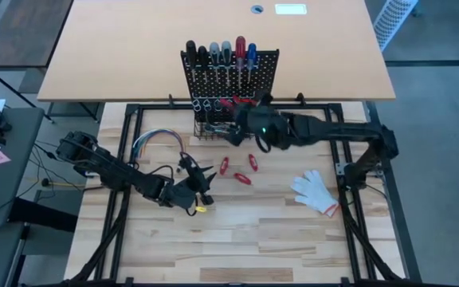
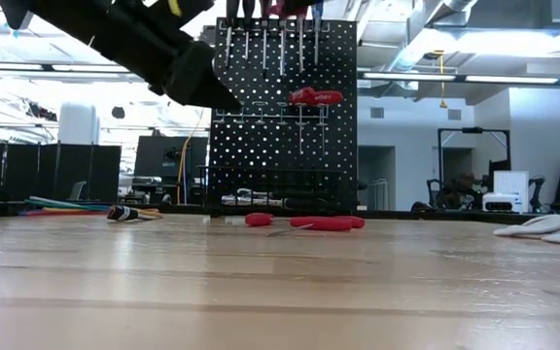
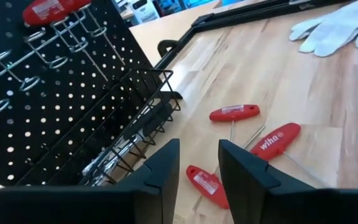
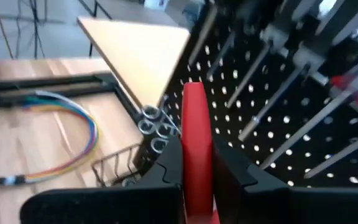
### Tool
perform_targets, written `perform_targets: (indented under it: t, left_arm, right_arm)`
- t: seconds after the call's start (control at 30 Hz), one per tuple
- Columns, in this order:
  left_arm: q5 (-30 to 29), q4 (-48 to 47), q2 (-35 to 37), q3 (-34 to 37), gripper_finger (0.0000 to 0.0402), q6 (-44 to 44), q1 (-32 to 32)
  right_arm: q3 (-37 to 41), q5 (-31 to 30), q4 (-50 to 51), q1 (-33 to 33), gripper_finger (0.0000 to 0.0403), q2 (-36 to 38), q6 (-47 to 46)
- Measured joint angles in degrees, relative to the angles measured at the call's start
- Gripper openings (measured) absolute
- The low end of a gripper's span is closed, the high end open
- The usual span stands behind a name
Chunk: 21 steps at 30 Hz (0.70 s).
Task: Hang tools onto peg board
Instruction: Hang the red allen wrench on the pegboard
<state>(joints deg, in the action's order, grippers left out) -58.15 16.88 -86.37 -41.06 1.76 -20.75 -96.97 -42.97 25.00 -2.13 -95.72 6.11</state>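
**Red tool held close to the peg board: a missed hook is the risk**

The right gripper [image 4: 197, 168] is clamped on a red-handled tool [image 4: 196, 134] just in front of the peg board [image 1: 265, 64], near the silver ring holders [image 4: 156, 129]. If the tool is released before it is seated on a peg, it can be dropped into the wire basket [image 3: 138, 134] or onto the surface [image 1: 237, 231]. The left gripper [image 3: 197, 168] is held low with its fingers apart and empty, beside three more red tools [image 3: 235, 113] which are lying on the surface. They can be pushed aside if it is lowered off-centre.
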Motion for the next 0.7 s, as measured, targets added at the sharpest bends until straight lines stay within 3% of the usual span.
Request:
perform_targets:
  t: [0.17, 0.7]
  left_arm:
    - [1.1, -1.1, 0.0, 0.0, 0.0106, 0.5, 0.0]
    - [1.1, -1.0, 0.0, 0.0, 0.0107, 0.8, 0.0]
  right_arm:
    - [0.1, 5.4, -1.8, -5.1, 0.0042, -1.3, 1.7]
    - [0.1, 8.9, -2.2, -9.7, 0.0042, -4.1, 1.4]
